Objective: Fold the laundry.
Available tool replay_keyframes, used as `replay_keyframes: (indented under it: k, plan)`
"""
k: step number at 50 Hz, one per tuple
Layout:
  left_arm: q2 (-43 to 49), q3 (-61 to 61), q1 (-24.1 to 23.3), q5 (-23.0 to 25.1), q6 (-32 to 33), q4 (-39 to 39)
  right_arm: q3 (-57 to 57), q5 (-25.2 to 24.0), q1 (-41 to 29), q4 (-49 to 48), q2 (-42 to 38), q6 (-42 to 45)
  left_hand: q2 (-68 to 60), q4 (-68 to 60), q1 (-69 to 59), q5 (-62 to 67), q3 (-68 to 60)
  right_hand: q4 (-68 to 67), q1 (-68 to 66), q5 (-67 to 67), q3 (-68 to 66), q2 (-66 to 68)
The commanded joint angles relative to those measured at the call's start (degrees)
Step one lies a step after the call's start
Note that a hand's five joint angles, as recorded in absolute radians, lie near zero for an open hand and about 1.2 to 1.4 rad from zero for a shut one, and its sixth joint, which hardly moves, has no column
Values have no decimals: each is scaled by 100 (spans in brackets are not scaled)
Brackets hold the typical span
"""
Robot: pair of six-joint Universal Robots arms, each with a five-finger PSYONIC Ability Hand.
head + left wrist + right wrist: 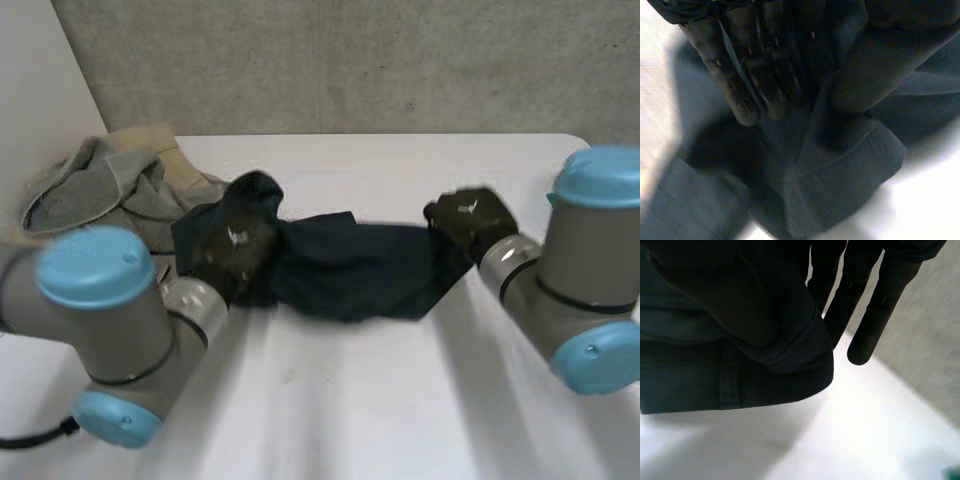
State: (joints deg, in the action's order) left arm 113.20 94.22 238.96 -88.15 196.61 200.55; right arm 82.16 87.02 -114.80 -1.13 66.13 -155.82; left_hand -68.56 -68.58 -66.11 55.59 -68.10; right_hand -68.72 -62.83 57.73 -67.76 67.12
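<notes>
Dark garment [350, 270] lengthwise across table [400, 400] (left-right)

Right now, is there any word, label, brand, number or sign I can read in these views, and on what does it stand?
No readable text anywhere.
Pale mark on the back of the left hand: too blurred to read.
Pale mark on the back of the right hand: too blurred to read.
On the dark cloth and the laundry pile: no print or label seen.

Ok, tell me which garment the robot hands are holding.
The dark blue cloth, pinched at its ends by the left robot hand and right robot hand. The grey-beige pile lies unheld.
</notes>
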Motion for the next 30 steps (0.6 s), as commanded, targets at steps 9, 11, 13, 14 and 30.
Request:
replay_keyframes:
  k: [9,11,13,14,30]
  plan:
    - [-2610,-1141,115,8,70,-1673,-1069,131,213,1633,2299,2504,-1144,-1142,-1389,1441,-1190,-1128,-1717,1227,-1224,1288]
    - [-2584,-1335,159,52,79,-1974,-1201,105,222,1844,2396,2522,-1144,-1142,-1389,1441,-1190,-1128,-1717,1227,-1224,1288]
    - [-2488,-1537,247,87,88,-2281,-1307,44,239,2099,2414,2539,-1144,-1142,-1389,1441,-1190,-1128,-1717,1227,-1224,1288]
    - [-2400,-1591,291,96,88,-2335,-1316,26,239,2178,2388,2548,-1144,-1142,-1389,1441,-1190,-1128,-1717,1227,-1224,1288]
    - [579,-2873,485,184,1195,-1433,-1948,131,169,1987,-11,2768,-1144,-1142,-1389,1441,-1190,-1128,-1717,1227,-1224,1288]
